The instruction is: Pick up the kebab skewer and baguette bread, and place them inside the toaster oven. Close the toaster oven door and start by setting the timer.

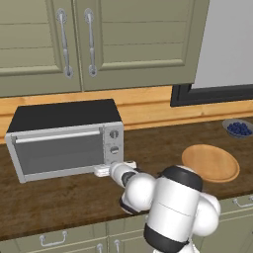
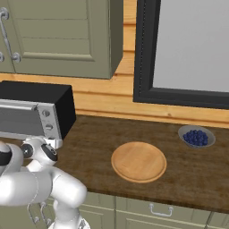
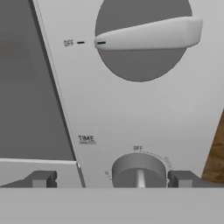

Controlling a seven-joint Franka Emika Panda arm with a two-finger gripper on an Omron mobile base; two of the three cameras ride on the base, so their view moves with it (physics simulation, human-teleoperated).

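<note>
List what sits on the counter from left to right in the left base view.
toaster oven → gripper → round wooden board → bowl of blueberries

Between the dark grey jaws sits a grey timer knob [image 3: 139,171] on the pale silver control panel [image 3: 131,113] (black "TIME" and "OFF" lettering). Above them, a white pointer knob [image 3: 146,36] on a dark grey disc. Left of them, grey door glass [image 3: 26,87]; right, brown wood-grain counter [image 3: 215,157].
</note>
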